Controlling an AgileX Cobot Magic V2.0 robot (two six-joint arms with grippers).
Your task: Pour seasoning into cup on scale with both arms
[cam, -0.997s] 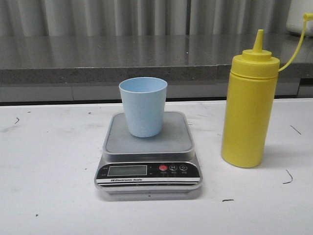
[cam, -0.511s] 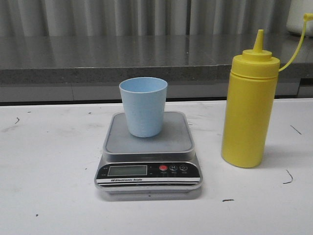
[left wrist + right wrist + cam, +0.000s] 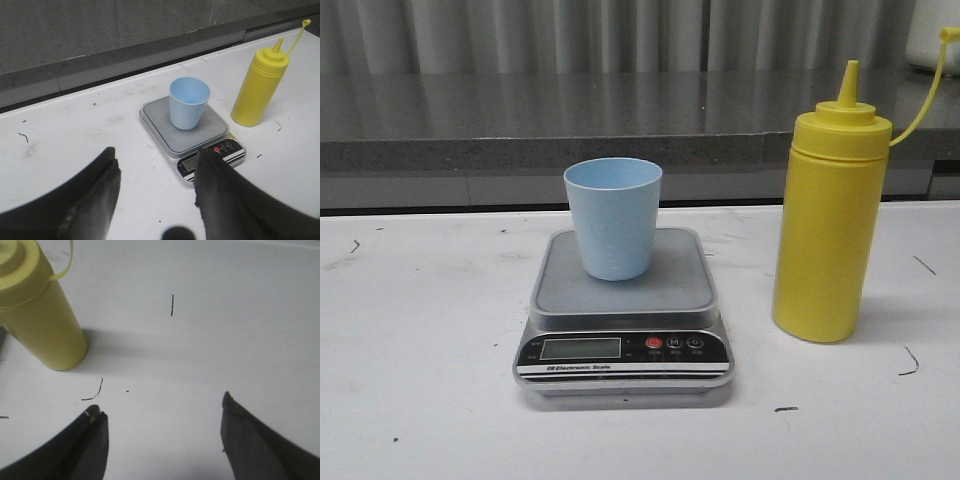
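Observation:
The pale blue cup [image 3: 613, 217] stands upright on the platform of the scale [image 3: 623, 315] at the table's middle; both also show in the left wrist view, the cup [image 3: 188, 102] on the scale [image 3: 192, 135]. The yellow seasoning bottle [image 3: 828, 215] stands upright to the right of the scale, cap strap hanging off its nozzle; it shows in the left wrist view [image 3: 260, 87] and right wrist view [image 3: 37, 315]. My left gripper [image 3: 156, 155] is open and empty, short of the scale. My right gripper [image 3: 162, 407] is open and empty over bare table beside the bottle. Neither gripper shows in the front view.
A grey stone ledge [image 3: 520, 120] runs behind the white table [image 3: 420, 330]. A white object [image 3: 932, 35] sits at the back right on the ledge. Small dark marks dot the table.

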